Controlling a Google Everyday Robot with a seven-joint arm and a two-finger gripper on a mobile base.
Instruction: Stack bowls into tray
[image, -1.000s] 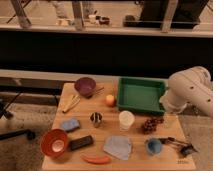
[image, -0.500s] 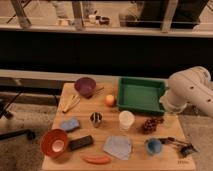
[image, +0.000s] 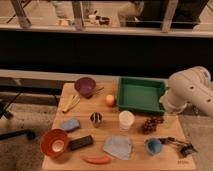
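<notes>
Three bowls rest apart on the wooden table (image: 100, 131). The dark purple bowl (image: 85, 86) is at the back left, the wide orange-red bowl (image: 55, 142) at the front left corner, and the small blue bowl (image: 153, 145) at the front right. The green tray (image: 141, 94) lies empty at the back right. My white arm (image: 191, 92) hangs over the table's right edge beside the tray. The gripper is hidden behind the arm and carries nothing that I can see.
A white cup (image: 126, 120), a small metal cup (image: 96, 119), an orange fruit (image: 110, 100), grapes (image: 151, 124), a grey cloth (image: 118, 147), a blue sponge (image: 70, 124), a dark bar (image: 80, 143) and wooden utensils (image: 71, 103) are scattered between the bowls. A dark tangled item (image: 180, 145) lies front right.
</notes>
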